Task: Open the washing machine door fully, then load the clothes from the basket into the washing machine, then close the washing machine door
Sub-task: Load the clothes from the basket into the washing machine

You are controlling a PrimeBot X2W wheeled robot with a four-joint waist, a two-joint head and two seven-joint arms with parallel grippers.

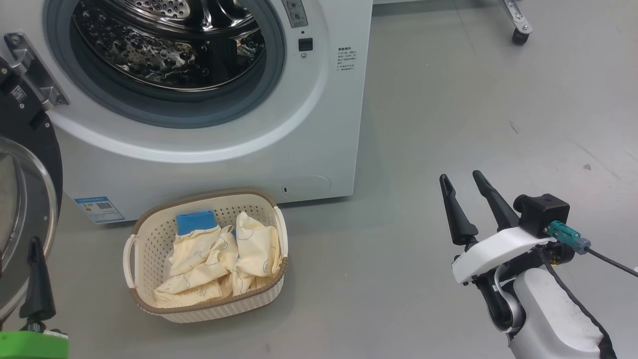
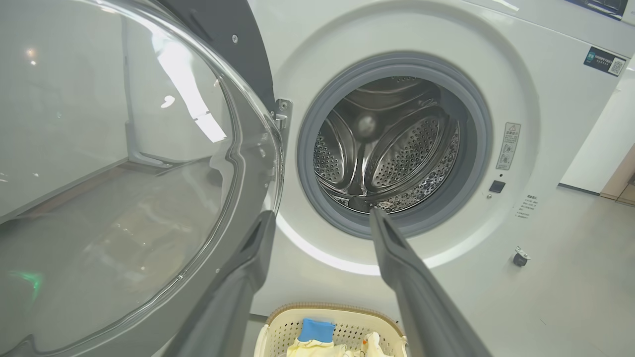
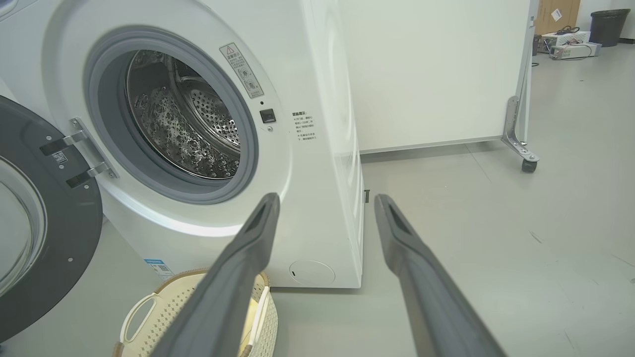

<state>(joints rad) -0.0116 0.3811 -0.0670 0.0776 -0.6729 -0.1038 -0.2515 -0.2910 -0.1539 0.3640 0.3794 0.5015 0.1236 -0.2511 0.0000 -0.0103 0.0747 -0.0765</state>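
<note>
The first step looks done. The large round washing machine door with its glossy black rim and bulging clear glass centre (image 1: 30,134) stands swung wide on its hinge at the left of the big white front-loading washing machine (image 1: 249,144). That leaves the grey gasket and the perforated steel drum (image 1: 164,55) exposed. As far as the pictures reach, the drum holds no laundry.

Loading has not begun. The pale yellow cotton clothes with bright blue cuffs (image 1: 214,259) lie heaped in the small cream perforated plastic basket with a brown woven-look rim (image 1: 199,195). The basket sits on the grey floor (image 1: 398,199) just in front of the washing machine, below its opening. Moving the clothes and shutting the door are both left to do.

The left gripper (image 2: 321,215) hangs in front of the washing machine, beside the open door. Its two dark fingers are spread apart and empty, aimed at the lower edge of the drum mouth. One finger lies close along the door's edge, and whether it touches the door cannot be told.

The right gripper (image 1: 461,178) hovers high over the floor, well to the right of the washing machine. Its fingers are likewise spread, hold nothing and point towards the machine's right front corner.
</note>
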